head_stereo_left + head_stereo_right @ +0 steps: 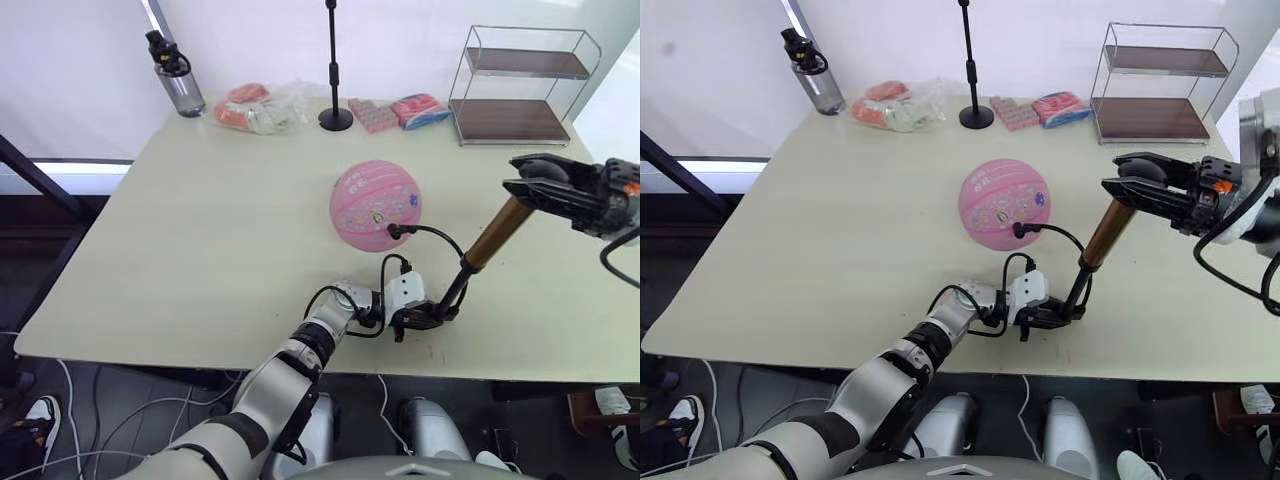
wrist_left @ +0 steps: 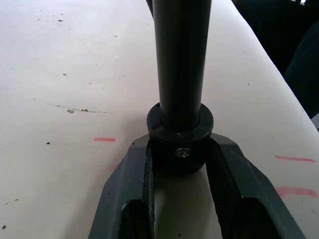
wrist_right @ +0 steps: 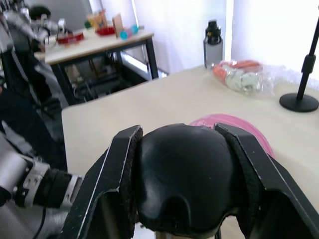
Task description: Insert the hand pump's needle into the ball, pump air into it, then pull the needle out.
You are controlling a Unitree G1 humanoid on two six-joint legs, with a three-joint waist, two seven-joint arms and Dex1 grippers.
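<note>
Near the counter's (image 1: 200, 230) front edge, my left fingers (image 1: 425, 318) are clamping the hand pump's (image 1: 487, 247) black base. My right fingers (image 3: 182, 186) are gripping its black handle above. I'm seeing the hose arching to the ball (image 1: 375, 205), which is sitting mid-counter; the needle is too small to tell.
</note>
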